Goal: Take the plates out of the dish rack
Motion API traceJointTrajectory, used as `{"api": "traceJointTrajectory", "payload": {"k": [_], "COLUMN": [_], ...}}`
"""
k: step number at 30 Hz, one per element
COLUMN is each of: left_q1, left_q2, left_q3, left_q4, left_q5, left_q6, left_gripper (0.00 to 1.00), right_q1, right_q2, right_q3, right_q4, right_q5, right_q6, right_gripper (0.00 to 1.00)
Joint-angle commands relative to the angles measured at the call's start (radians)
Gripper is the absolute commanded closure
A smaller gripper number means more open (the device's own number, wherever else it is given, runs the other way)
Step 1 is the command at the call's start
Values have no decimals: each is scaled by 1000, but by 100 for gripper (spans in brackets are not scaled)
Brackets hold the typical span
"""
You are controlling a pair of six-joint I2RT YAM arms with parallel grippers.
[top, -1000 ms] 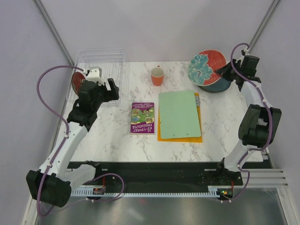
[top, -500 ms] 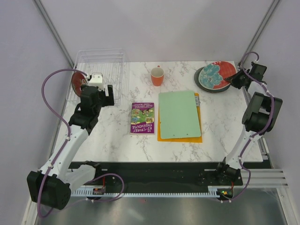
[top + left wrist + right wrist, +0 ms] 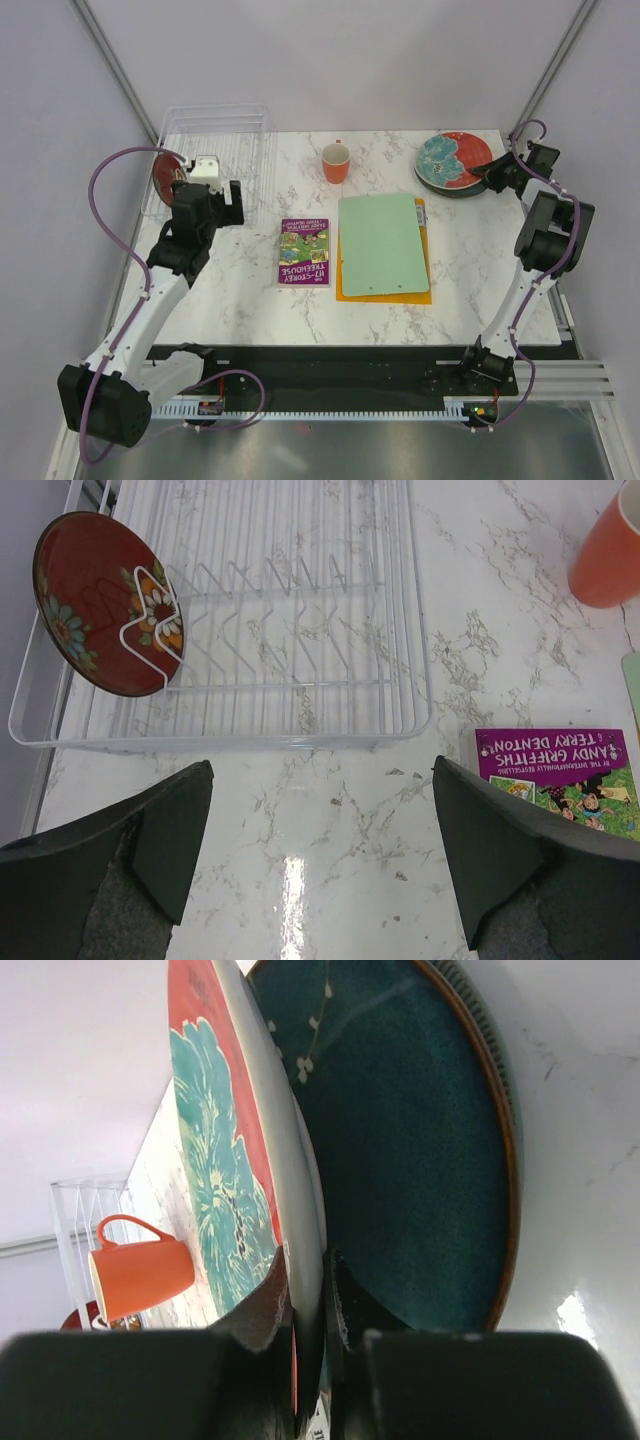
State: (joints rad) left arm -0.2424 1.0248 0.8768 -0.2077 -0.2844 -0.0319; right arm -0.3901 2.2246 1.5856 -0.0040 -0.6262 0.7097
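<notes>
A round teal-flowered plate with red patches has its rim pinched between the clenched fingers of the right hand. It tilts over a dark blue, brown-rimmed round plate lying on the marble tabletop directly beneath that hand. A red round plate with flower prints stands upright between dividers of the clear plastic dish rack, ahead of the left hand and off to its left. This hand hovers released, fingers spread, over bare tabletop just short of the rack's near edge. An orange cup and a purple paperback book lie to its right.
</notes>
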Motion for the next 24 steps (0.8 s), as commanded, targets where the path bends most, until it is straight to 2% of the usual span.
{"api": "traceJointTrajectory", "payload": {"k": [1,3,4,6,7,8,9,10,13,15,16,21,24], "left_q1": [0,0,0,0,0,0,0,0,0,0,0,3,28], "left_q2": [4,8,8,12,11,12,11,11,14,23,26,84,164], "left_q3": [22,24,25,28,28,28,28,28,33,37,42,93,160], "left_q4": [27,22,22,13,13,10,7,4,-2,-4,-9,-6,24], "left_q5": [-27,-22,-19,-16,-15,-13,-10,-9,-10,-36,-44,-163,-237], "left_q6": [13,7,4,3,1,-2,-3,-3,-5,-5,-2,30,110], "left_gripper": [3,3,3,4,3,3,3,3,3,2,1,0,0], "right_q1": [3,2,3,2,3,2,3,5,3,4,3,7,10], "right_q2": [-40,-49,-54,-68,-71,-77,-79,-82,-85,-94,-101,-164,-213], "right_q3": [37,37,39,37,37,34,36,40,39,42,39,25,20], "right_q4": [139,119,101,75,49,39,26,6,-34,-60,-77,-142,-194], "right_q5": [-89,-60,-53,-21,-15,-7,-1,14,25,37,57,120,189], "right_q6": [37,11,1,-31,-44,-52,-76,-85,-105,-125,-144,-210,-263], "right_gripper": [81,83,78,58,65,66,64,52,48,33,2,2,2]}}
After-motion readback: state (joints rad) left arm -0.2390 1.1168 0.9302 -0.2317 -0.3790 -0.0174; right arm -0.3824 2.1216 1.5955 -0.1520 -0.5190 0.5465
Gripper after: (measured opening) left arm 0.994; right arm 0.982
